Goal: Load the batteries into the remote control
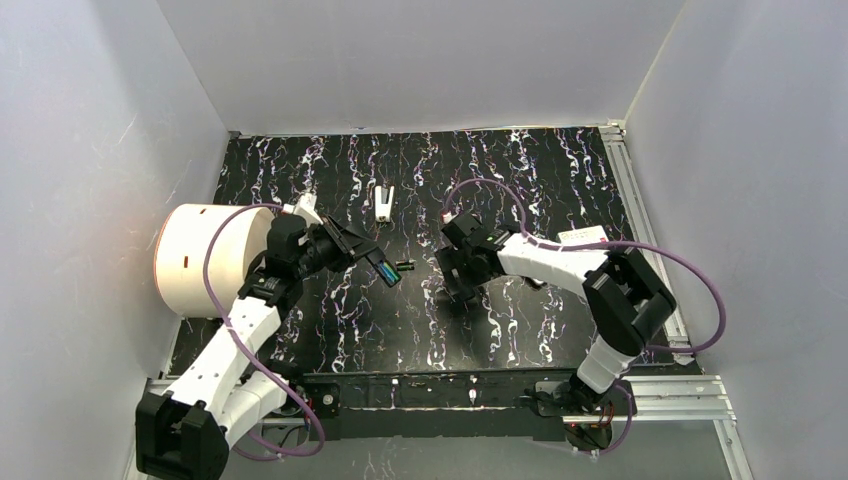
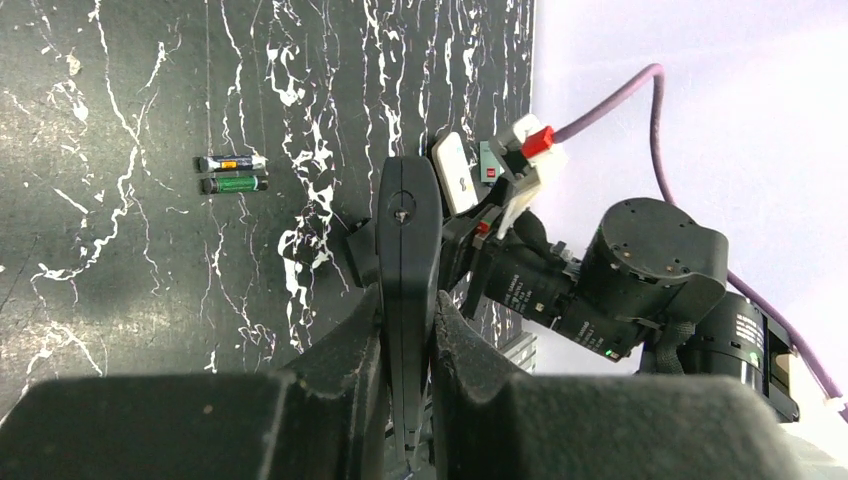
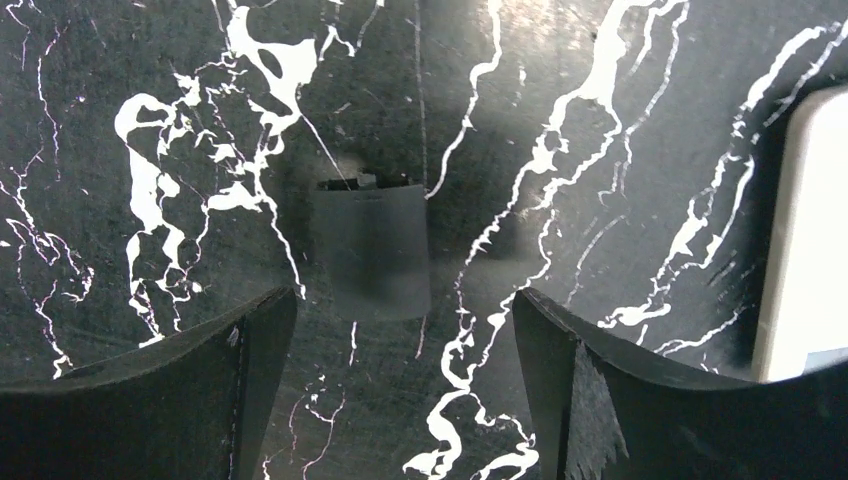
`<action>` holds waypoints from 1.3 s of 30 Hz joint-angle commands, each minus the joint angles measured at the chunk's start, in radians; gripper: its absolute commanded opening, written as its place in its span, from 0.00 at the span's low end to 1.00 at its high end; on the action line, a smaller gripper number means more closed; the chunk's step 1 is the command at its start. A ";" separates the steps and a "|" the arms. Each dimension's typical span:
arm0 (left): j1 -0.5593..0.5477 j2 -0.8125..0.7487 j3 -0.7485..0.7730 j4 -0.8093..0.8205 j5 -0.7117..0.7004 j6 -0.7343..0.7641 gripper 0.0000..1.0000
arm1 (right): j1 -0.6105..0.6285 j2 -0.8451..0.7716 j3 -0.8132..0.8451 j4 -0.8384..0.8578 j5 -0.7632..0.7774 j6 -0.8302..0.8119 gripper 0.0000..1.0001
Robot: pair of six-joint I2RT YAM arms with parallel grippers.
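Colleague: Batteries (image 1: 403, 266) first. Where do they lie, and which arm is placed for them?

Me: They are on the counter (image 1: 560, 180), in the gap between the free end of the remote control (image 2: 408, 240) and my right gripper (image 3: 402, 300). From that gripper they are off to its left, toward the other arm and about level with it. They lie side by side, with their long axes parallel and running left to right across the counter in the overhead view. Both grippers are about equally near, but only the right one is free, so I judge the pick is its job. Its wrist would need to turn so the jaws close across a cell, not along it.

Colleague: Gripper states?

Me: My left gripper (image 2: 408, 305) is clamped on the remote control, holding it edge-on. My right gripper is spread wide and empty, poised over the battery cover (image 3: 372, 250). The cover lies flat on the counter between the fingers, apart from both.

Colleague: Count?

Me: One remote control, one battery cover and two loose batteries: a black cell (image 2: 230, 162) with an orange band and a green cell (image 2: 233, 184). From overhead a blue-green patch (image 1: 383, 268) shows at the remote's open end. It may be a third cell already seated, but I cannot tell. There is also one white tub (image 1: 200, 260) by the left arm and one small white piece (image 1: 384, 200) farther back.
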 commanded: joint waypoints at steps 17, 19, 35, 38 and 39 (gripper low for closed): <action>0.004 0.062 0.017 0.098 0.127 0.031 0.00 | 0.062 0.142 0.071 -0.070 -0.015 -0.065 0.62; 0.004 0.065 0.018 0.098 0.132 0.033 0.00 | 0.062 0.158 0.080 -0.079 -0.021 -0.063 0.57; 0.003 0.067 0.016 0.096 0.159 0.036 0.00 | 0.060 0.267 0.113 -0.158 -0.080 0.027 0.53; 0.003 0.064 0.014 0.095 0.159 0.038 0.00 | 0.060 0.269 0.110 -0.157 -0.047 0.046 0.44; 0.003 0.063 0.012 0.094 0.159 0.038 0.00 | 0.062 0.263 0.109 -0.155 -0.029 0.050 0.42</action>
